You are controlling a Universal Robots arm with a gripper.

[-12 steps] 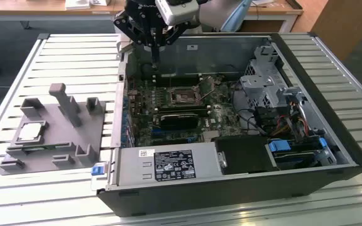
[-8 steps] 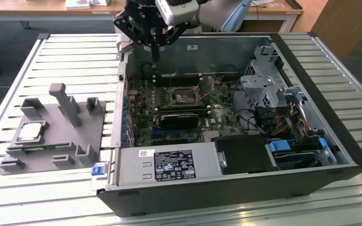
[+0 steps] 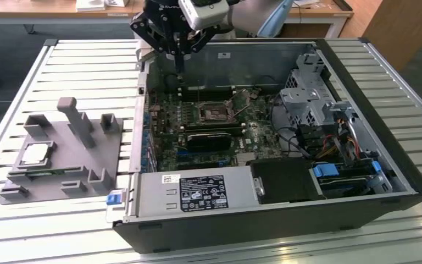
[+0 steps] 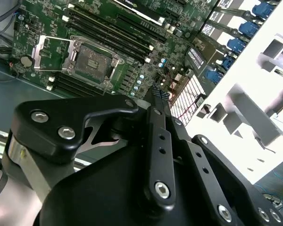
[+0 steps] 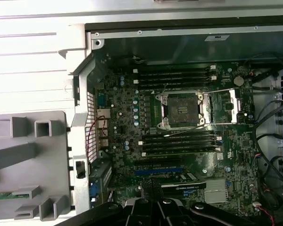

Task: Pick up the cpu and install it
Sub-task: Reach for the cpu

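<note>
The cpu (image 3: pixel 37 154), a small silver square chip, lies in a recess of the grey fixture (image 3: pixel 86 159) on the slatted table, at the exterior view's left. My gripper (image 3: pixel 179 67) hangs over the far left corner of the open computer case (image 3: pixel 284 220), well away from the cpu. Its fingers (image 4: pixel 159 94) are pressed together with nothing between them. The motherboard's cpu socket (image 5: pixel 181 109) stands uncovered and bare, with its metal load plate (image 5: pixel 226 106) swung open beside it. In the second wrist view the cpu socket (image 4: pixel 92 56) lies beyond the fingertips.
Memory slots (image 5: pixel 179 141) flank the socket and a graphics card (image 3: pixel 207 138) lies nearer the case front. A power supply (image 3: pixel 196 192), drive cage (image 3: pixel 306 96) and cables fill the case's front and right. A green memory stick (image 3: pixel 46 175) sits on the fixture with several upright posts (image 3: pixel 75 118).
</note>
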